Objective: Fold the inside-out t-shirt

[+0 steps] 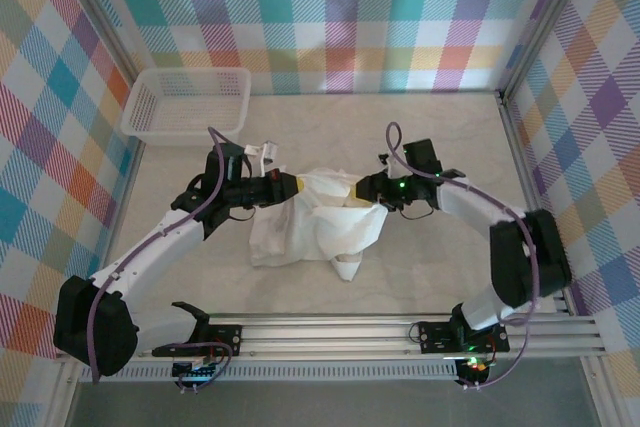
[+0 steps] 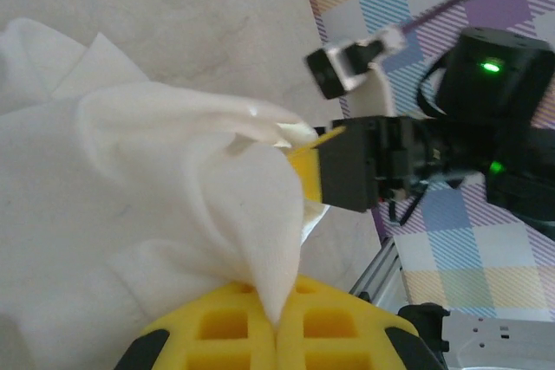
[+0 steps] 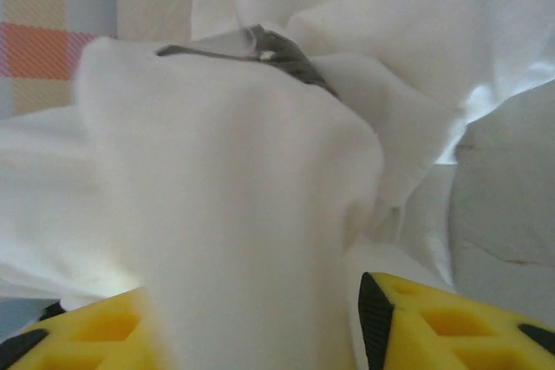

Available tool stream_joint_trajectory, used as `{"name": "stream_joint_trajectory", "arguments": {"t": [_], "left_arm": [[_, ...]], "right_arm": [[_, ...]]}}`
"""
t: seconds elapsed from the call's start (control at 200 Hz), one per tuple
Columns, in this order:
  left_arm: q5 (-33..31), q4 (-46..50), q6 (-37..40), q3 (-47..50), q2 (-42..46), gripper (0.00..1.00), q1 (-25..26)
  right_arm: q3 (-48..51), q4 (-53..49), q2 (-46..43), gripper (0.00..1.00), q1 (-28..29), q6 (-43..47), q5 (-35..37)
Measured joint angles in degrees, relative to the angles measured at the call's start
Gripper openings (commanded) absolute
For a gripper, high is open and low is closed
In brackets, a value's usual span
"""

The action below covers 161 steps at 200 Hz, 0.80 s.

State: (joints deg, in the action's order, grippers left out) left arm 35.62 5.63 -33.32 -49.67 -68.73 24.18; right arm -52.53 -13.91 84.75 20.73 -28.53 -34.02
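The inside-out t-shirt is a plain white, crumpled heap in the middle of the table, raised at its far edge between the two arms. My left gripper is shut on a fold of the t-shirt; in the left wrist view its yellow pads meet with a point of fabric pinched between them. My right gripper faces it from the right. In the right wrist view its yellow fingers stand apart, open, and a thick bunch of the t-shirt hangs between them.
A white mesh basket stands at the back left corner. Checked walls close in the table on three sides, and an aluminium rail runs along the near edge. Bare table lies to the right of the shirt.
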Motion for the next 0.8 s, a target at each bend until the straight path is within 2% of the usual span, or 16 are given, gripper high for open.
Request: {"name": "stream_joint_trajectory", "arguments": {"t": [0.12,0.205,0.3,0.43,0.49,0.53,0.61,0.645,0.805], "left_arm": [[-0.04,0.07,-0.11,0.00,0.00,0.00,0.00],[-0.07,0.37,-0.07,-0.09,-0.11,0.00,0.00],[-0.09,0.85,0.11,-0.46,-0.22,0.00,0.00],[-0.09,1.84,0.20,-1.51,-0.22,0.00,0.02],[-0.11,1.84,0.35,-1.64,-0.20,0.00,0.00],[-0.15,1.95,0.44,-1.66,-0.20,0.00,0.00],[-0.68,3.17,1.20,-1.97,-0.20,0.00,0.00],[-1.40,4.26,1.70,-2.40,-0.20,0.00,0.00],[-7.08,11.54,5.42,-7.17,-1.44,0.00,-2.05]], "right_arm": [[2.78,2.97,-11.61,0.67,7.26,8.52,15.80],[5.38,9.33,-16.63,0.63,12.81,16.13,23.37],[5.33,12.87,-15.96,0.59,14.78,23.12,25.88],[0.37,11.45,-8.26,0.65,16.44,31.87,26.93],[-1.68,11.06,-4.55,0.64,16.83,34.36,26.43],[-2.45,10.80,-2.64,0.57,16.85,35.63,25.40],[-3.74,9.35,0.94,0.13,16.87,36.74,22.95],[-4.61,8.13,2.19,0.00,16.87,36.39,21.99],[-7.58,4.74,1.70,0.00,16.85,29.29,13.51]]}}
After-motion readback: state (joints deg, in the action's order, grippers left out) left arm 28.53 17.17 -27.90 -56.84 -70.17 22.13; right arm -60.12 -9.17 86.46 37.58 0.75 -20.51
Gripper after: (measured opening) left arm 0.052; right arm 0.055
